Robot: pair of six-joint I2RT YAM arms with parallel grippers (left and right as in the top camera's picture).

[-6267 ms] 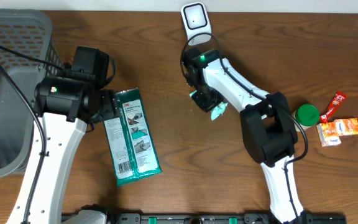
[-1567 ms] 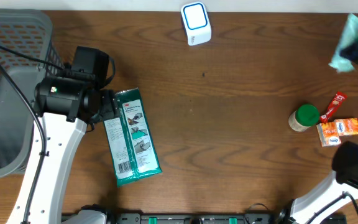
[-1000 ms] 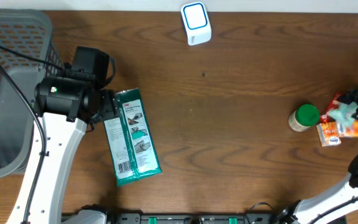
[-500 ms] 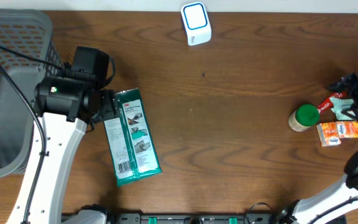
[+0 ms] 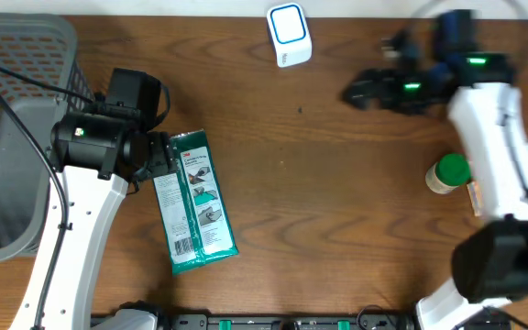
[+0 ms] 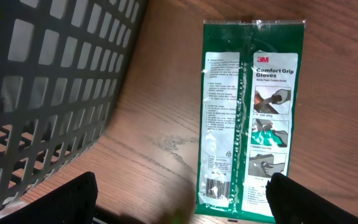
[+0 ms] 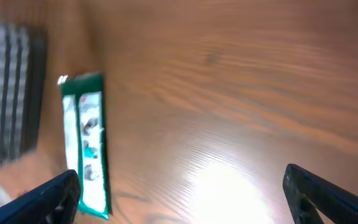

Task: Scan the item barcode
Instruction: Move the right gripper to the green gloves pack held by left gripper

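Note:
A green 3M glove package (image 5: pixel 195 203) lies flat on the wooden table, barcode (image 6: pixel 219 185) facing up at its near end. My left gripper (image 5: pixel 160 158) hovers open at the package's top left edge. In the left wrist view its fingers spread wide (image 6: pixel 182 208), with the package's lower end between them and nothing gripped. The white and blue scanner (image 5: pixel 289 35) stands at the back centre. My right gripper (image 5: pixel 360 92) is open and empty, in the air to the right of the scanner. The blurred right wrist view shows the package (image 7: pixel 86 143) far off to the left.
A grey mesh basket (image 5: pixel 16 128) fills the left side, close to the left arm (image 6: pixel 42 93). A green-lidded jar (image 5: pixel 449 171) and an orange box (image 5: pixel 472 196) sit at the right, partly under the right arm.
The right arm swung from the far right, by the jar and box, to the back centre near the scanner, and its jaws opened wide. The left arm and package stayed put.

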